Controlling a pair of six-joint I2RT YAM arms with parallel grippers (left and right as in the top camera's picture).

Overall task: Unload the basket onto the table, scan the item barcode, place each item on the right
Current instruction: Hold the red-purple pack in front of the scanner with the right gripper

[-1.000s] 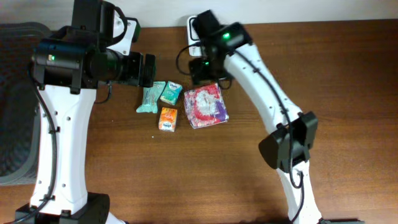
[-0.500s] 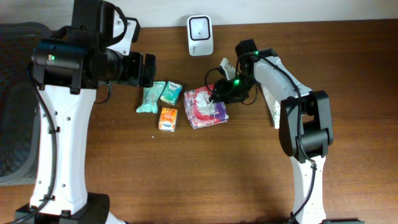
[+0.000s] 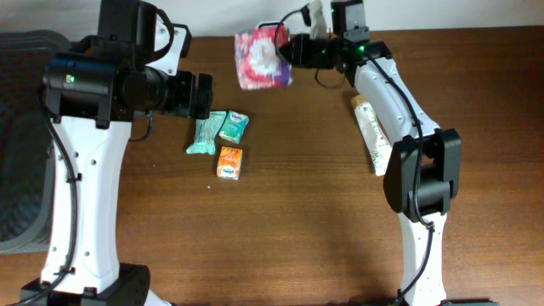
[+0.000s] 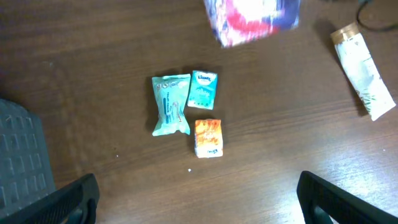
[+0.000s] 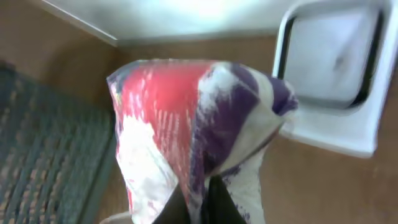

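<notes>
A red, purple and white packet (image 3: 262,58) hangs in the air at the back of the table, with my right gripper (image 3: 293,49) shut on its edge. In the right wrist view the packet (image 5: 186,124) fills the middle, its lower fold pinched between the dark fingers of the gripper (image 5: 194,202). A white barcode scanner (image 5: 329,74) stands just behind it to the right. The packet's blurred lower part (image 4: 252,18) shows at the top of the left wrist view. My left gripper (image 3: 204,95) hovers wide open over the table (image 4: 208,205), holding nothing.
A teal packet (image 3: 204,134), a small teal tissue pack (image 3: 234,127) and an orange pack (image 3: 229,162) lie together left of centre. At the right lies a white tube (image 3: 371,132). Beyond the table's left edge is a grey plastic basket.
My right gripper has shut on the red and purple packet and lifted it from the middle of the table to the back, in front of the scanner. The left arm has not moved.
</notes>
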